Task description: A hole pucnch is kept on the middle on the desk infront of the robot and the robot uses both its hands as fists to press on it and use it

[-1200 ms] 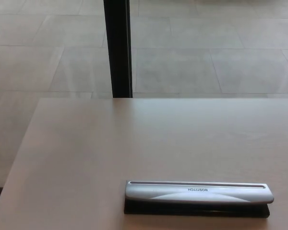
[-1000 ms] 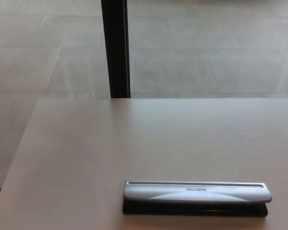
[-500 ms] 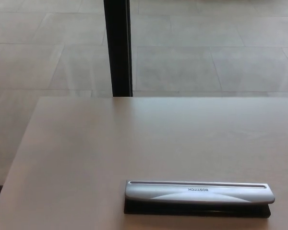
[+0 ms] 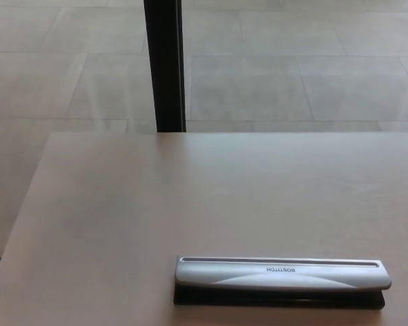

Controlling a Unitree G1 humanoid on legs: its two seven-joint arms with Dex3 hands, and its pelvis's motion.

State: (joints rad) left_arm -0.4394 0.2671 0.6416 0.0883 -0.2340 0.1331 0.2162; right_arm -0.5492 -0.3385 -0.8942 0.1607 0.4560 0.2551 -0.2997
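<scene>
We look down from the head camera onto a pale wooden desk (image 4: 122, 224). Neither of our hands shows in the picture, so we cannot tell whether their fingers are apart or curled into fists.

The hole punch (image 4: 280, 280) lies low in the picture, at about five o'clock from the centre, close to the desk's near edge. It is a long silver lever bar over a black base, with small printed lettering on top. Its long axis runs from nine o'clock to three o'clock, straight across in front of us. It sits somewhat toward our right side, so we judge the right hand likely nearer, though one fist would have to land toward each end of the bar.

The desk surface around the punch carries nothing else, and nothing stands in the way of a press from above. At twelve o'clock, beyond the far edge of the desk, a dark upright post (image 4: 164, 64) rises from a grey tiled floor (image 4: 292, 75), well apart from the punch.
</scene>
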